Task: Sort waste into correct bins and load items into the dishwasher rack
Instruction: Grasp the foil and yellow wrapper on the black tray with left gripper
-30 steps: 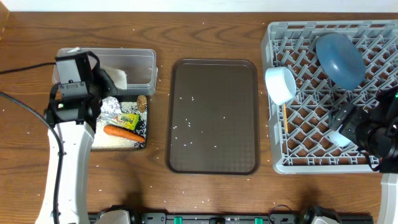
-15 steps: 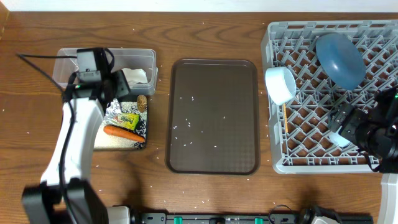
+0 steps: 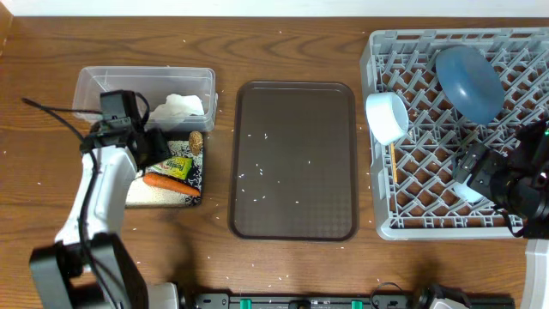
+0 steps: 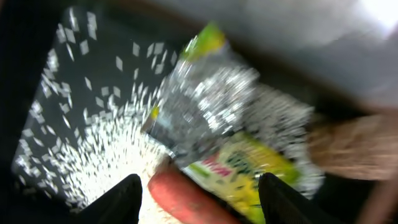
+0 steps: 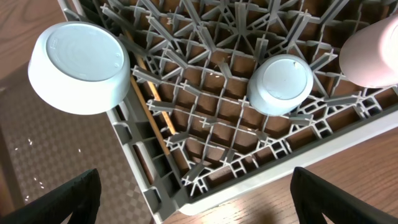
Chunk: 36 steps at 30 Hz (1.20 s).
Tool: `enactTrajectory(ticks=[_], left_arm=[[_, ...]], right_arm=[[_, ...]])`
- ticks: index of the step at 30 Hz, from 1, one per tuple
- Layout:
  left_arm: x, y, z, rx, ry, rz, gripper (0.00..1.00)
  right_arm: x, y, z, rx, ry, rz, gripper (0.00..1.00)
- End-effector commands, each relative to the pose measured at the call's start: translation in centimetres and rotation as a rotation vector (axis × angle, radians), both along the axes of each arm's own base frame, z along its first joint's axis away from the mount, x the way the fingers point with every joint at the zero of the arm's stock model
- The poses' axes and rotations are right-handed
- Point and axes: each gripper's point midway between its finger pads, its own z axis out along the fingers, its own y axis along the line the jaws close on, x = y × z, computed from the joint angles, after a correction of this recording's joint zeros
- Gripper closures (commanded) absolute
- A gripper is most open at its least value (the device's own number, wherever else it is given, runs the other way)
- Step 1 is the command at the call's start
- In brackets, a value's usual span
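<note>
Since the earlier overhead frames the left gripper [image 3: 153, 146] has drawn back from over the clear tub [image 3: 94, 84] to the black tray [image 3: 199, 168] beside it, uncovering the crumpled white napkin [image 3: 182, 106] that lies inside the tub. The right arm has not shifted. In the left wrist view the left fingers [image 4: 127, 199] stand wide apart and clasp nothing. Below them lies the crumpled silver foil [image 4: 205, 106], with the yellow-green wrapper [image 4: 249, 168] touching it and the orange carrot-like stick [image 4: 186, 199] just beside the wrapper. Loose white rice [image 4: 106, 149] covers part of the tray floor, and the brown food lump [image 4: 354, 146] sits at the tray's edge near the tub. The brown serving tray [image 3: 293, 86] carries only scattered grains. The right gripper [image 5: 199, 199] hangs over the dishwasher rack [image 3: 377, 51], its fingers spread and empty. The rack holds the dark blue dish [image 3: 469, 81], the white bowl [image 5: 78, 68] on its side at the rack's wall, an upturned small white cup [image 5: 280, 85], a pinkish cup [image 5: 373, 53] and a thin wooden stick [image 5: 149, 118].
</note>
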Motion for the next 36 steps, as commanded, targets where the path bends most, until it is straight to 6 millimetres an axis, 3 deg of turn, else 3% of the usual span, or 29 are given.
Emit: enactTrajectory(ticks=[1, 12, 17, 21, 23, 29, 36], left_arm=[[-0.5, 1.0, -1.4, -0.002, 0.036, 0.048, 0.39], [-0.2, 0.3, -6.3, -0.063, 0.129, 0.031, 0.48], [-0.3, 0.2, -6.6, -0.059, 0.142, 0.001, 0.64], [-0.7, 0.1, -6.6, -0.062, 0.156, 0.002, 0.91], [-0.8, 0.1, -6.5, -0.062, 0.158, 0.002, 0.94], [-0.5, 0.2, -4.3, -0.050, 0.101, 0.001, 0.94], [0.1, 0.3, 2.1, -0.009, -0.081, -0.001, 0.94]], right_arm=[[0.0, -0.1, 0.5, -0.009, -0.013, 0.009, 0.09], [0.0, -0.1, 0.5, -0.009, -0.013, 0.009, 0.09], [0.0, -0.1, 0.5, -0.009, -0.013, 0.009, 0.09], [0.0, -0.1, 0.5, -0.009, -0.013, 0.009, 0.09], [0.0, -0.1, 0.5, -0.009, -0.013, 0.009, 0.09], [0.0, -0.1, 0.5, -0.010, -0.013, 0.009, 0.09], [0.0, -0.1, 0.5, -0.010, -0.014, 0.009, 0.09]])
